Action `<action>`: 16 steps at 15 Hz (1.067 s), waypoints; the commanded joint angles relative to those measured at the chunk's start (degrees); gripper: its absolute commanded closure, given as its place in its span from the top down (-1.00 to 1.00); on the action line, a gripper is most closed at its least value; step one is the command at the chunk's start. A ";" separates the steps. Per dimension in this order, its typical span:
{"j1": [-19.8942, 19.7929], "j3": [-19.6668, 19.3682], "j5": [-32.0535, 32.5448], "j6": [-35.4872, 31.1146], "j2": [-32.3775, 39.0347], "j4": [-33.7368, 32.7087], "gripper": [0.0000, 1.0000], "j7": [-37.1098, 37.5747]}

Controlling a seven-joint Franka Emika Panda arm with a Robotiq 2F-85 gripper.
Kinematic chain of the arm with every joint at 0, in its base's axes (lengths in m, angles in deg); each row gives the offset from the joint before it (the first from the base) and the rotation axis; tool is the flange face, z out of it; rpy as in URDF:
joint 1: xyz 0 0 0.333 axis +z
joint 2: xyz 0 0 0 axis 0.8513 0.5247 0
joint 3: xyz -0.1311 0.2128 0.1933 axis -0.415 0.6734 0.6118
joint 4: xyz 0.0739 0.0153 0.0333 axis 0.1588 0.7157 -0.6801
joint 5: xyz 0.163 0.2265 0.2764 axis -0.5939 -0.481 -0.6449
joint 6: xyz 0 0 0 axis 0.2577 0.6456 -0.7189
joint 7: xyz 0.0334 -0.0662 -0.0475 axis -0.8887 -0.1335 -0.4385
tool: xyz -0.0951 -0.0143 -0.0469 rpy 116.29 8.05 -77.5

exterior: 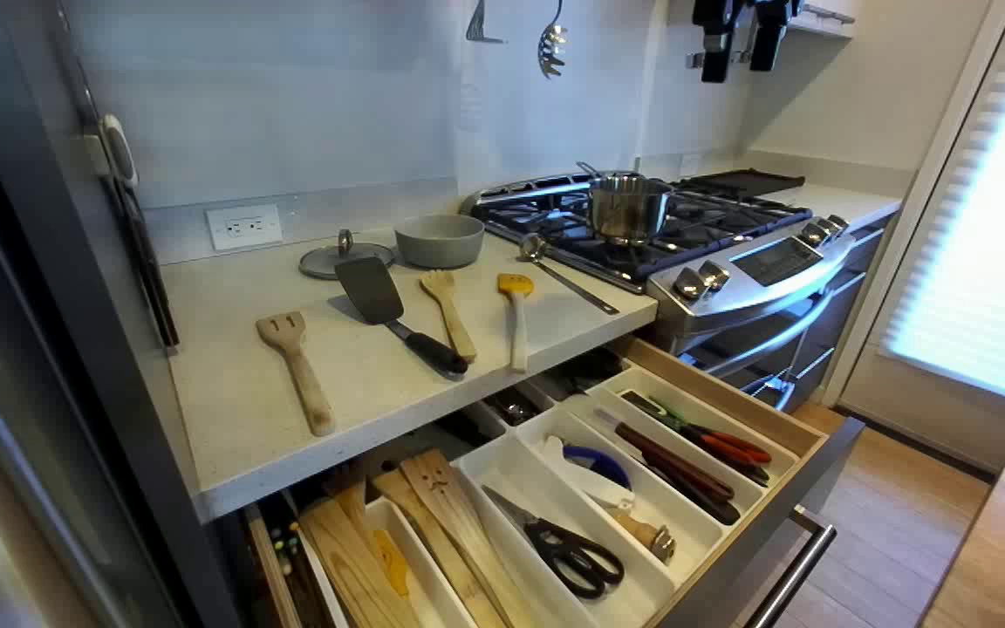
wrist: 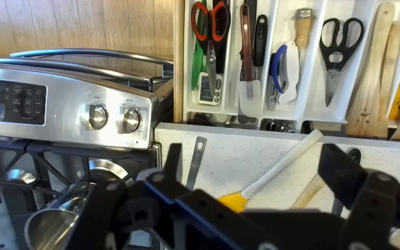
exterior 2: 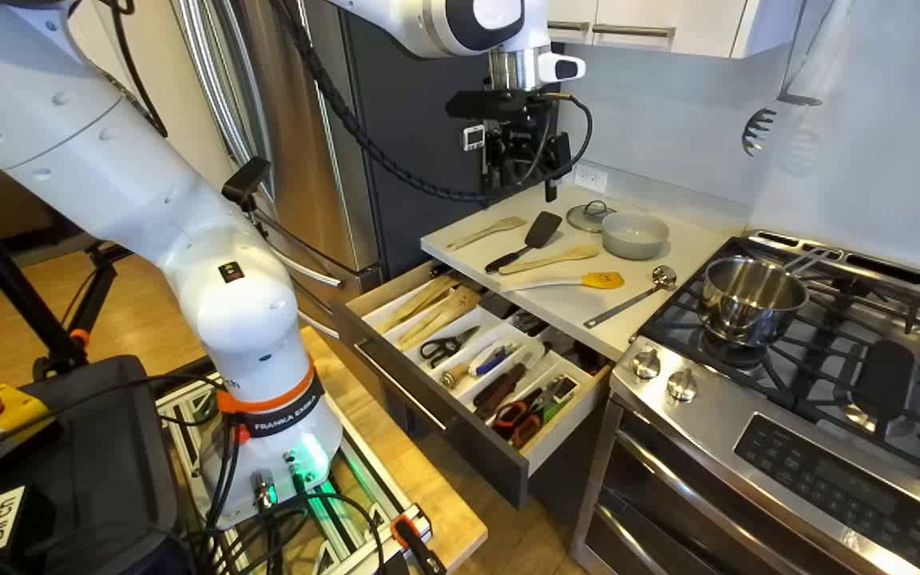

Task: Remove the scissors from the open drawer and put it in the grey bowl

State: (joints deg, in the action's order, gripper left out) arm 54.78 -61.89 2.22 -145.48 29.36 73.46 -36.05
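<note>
The black-handled scissors (wrist: 339,64) (assuming those, not the orange-red-handled pair (wrist: 211,52)) are in their own compartment (wrist: 318,93) of the open drawer (wrist: 178,62), handles toward the front, blades pointing at the counter (wrist: 234,152). In the wrist view they're up and to the right of the gripper (wrist: 252,147), past the counter edge. Its fingers (wrist: 173,161) are spread wide, holding nothing, and that spread goes across the scissors' long axis, so I'd guess barely any twist needed. Can't really judge the height gap from here. The grey bowl (exterior: 440,249) is on the counter.
</note>
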 commanded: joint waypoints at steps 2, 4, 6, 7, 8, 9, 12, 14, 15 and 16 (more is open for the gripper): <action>0.30 -1.11 -0.79 -1.06 0.23 1.74 1.00 -0.41; 0.41 -3.12 -3.82 -3.12 0.22 5.60 1.00 -2.37; -0.24 -3.82 -4.28 -5.03 0.99 9.09 1.00 -2.02; 0.05 -4.49 -5.25 -6.53 1.81 10.60 1.00 -3.10; -0.09 -4.65 -4.96 -8.56 3.26 11.92 1.00 -3.08; -0.80 -4.27 -3.33 -10.47 4.01 13.48 1.00 -1.76; -2.46 -3.61 0.77 -16.39 11.94 14.71 1.00 0.87; -3.37 -3.88 2.70 -19.16 17.98 14.17 1.00 2.68; -3.79 -3.74 4.15 -18.98 20.60 13.53 1.00 4.27; -2.82 -3.86 1.42 -17.35 14.53 15.16 1.00 1.53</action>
State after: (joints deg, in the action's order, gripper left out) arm 52.07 -65.90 3.73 -162.93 44.02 88.65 -34.47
